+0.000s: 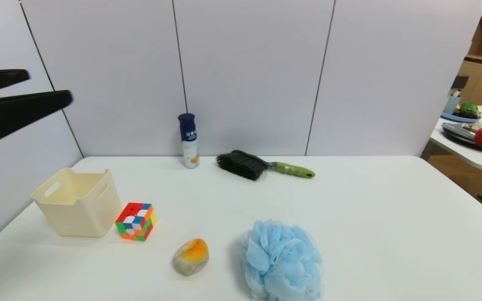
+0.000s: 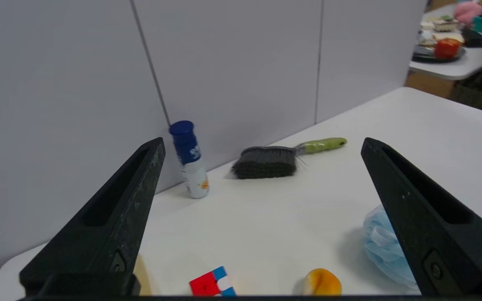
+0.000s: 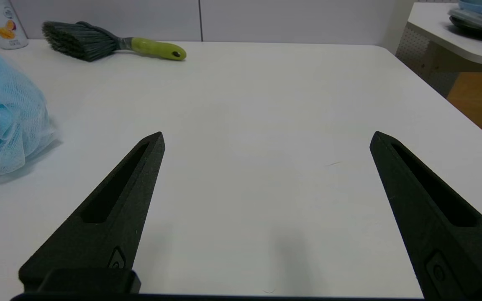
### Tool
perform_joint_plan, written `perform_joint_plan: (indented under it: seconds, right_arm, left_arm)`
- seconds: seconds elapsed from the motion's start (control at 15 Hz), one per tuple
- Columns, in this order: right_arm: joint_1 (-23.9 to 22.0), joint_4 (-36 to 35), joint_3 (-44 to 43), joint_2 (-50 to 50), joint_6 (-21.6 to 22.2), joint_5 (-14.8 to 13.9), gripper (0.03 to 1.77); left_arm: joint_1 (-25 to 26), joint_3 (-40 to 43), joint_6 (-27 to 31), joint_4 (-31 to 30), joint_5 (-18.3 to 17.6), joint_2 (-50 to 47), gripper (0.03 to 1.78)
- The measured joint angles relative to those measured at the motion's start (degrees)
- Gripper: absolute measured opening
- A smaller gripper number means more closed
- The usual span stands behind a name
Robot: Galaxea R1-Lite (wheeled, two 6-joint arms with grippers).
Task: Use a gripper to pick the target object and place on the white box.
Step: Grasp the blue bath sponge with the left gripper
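Note:
The light-blue mesh pouf lies on the white table near its front edge, untouched. The cream-white bin stands at the left with nothing in it. My left gripper hovers high at the far left, higher than the bin and nearer the camera, open with nothing held. Its wrist view shows wide-apart fingers, with the pouf partly behind one of them. My right gripper does not show in the head view. It is open low over bare table, with the pouf off to its side.
A multicoloured cube sits right beside the bin, and an orange-grey egg-shaped lump lies between cube and pouf. At the back wall stand a blue-capped bottle and a green-handled brush. Another table with dishes is at the far right.

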Motion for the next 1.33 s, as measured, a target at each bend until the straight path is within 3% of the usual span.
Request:
perform_joint_plan:
  seconds: [0.13, 0.4, 0.53, 0.87, 1.33]
  right_arm:
    - [0.0, 0.02, 0.0, 0.0, 0.0, 0.0, 1.7]
    - [-0.02, 0.0, 0.0, 0.0, -0.01, -0.02, 1.7]
    - [0.0, 0.0, 0.0, 0.0, 0.0, -0.02, 1.7]
    - [-0.02, 0.02, 0.0, 0.0, 0.0, 0.0, 1.7]
    - [0.0, 0.02, 0.0, 0.0, 0.0, -0.02, 1.7]
  left_arm:
    - [-7.25, -5.33, 0.45, 2.73, 1.43, 8.77, 1.69]
    - [-21.76, -18.03, -1.4, 12.09, 12.79, 25.99, 1.69]
    - [-26.64, -25.39, -2.78, 19.47, 16.31, 33.32, 1.69]
    - [-35.62, -37.77, -6.57, 37.04, 17.44, 47.35, 1.69]
    - [-40.91, -41.92, -11.37, 39.62, 17.2, 55.2, 1.69]
